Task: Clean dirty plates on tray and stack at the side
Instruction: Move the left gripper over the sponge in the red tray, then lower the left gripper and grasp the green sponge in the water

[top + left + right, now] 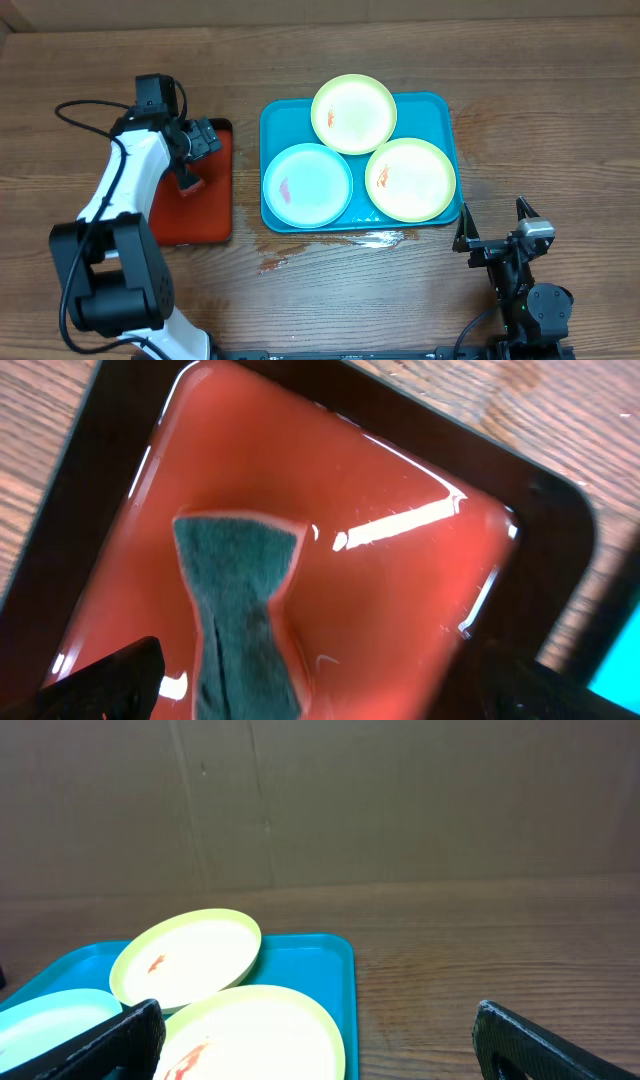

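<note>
Wooden table (560, 110) beneath the teal tray (275, 115), carrying all else. White-and-black left arm (120, 190) well left of the teal tray, bent over the red tray (205, 215). Red tray black-rimmed, just beside the teal tray's left edge and apart from it. Teal tray flat on the wood, holding all three plates. Upper yellow plate (353, 113) at the teal tray's far edge, overhanging that edge and lapping under the two others. Lower yellow plate (410, 179) in the teal tray's near right corner. Blue plate (308, 186) in its near left corner. Right gripper (495, 225) off the teal tray's near right corner, clear of it, fingers spread wide with nothing between. Left gripper (320, 685) left of the teal tray, low over the red tray, fingers parted to either side of the green sponge (235, 610), no contact visible. Green sponge lying on the red floor, narrowed at its middle. Small orange-red smears (330, 118) on each plate, left of centre.
</note>
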Action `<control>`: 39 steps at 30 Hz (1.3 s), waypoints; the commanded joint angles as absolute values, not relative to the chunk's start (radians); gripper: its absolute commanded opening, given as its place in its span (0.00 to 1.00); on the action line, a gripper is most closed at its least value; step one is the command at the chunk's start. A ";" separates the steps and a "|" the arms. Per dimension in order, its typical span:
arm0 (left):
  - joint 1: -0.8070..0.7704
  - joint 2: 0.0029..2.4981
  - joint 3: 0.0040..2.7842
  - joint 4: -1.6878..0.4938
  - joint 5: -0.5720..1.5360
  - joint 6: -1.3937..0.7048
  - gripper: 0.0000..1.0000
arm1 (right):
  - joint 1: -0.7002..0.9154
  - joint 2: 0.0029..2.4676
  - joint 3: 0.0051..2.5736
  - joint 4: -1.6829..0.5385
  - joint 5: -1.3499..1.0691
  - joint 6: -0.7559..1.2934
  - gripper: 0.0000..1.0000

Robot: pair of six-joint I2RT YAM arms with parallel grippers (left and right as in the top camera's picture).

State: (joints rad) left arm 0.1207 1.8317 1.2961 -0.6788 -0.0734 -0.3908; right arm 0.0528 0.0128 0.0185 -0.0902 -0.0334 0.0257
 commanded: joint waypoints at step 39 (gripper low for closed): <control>0.170 1.954 1.271 -0.511 -0.136 -0.499 1.00 | 0.049 0.005 0.008 -0.084 -0.023 0.026 1.00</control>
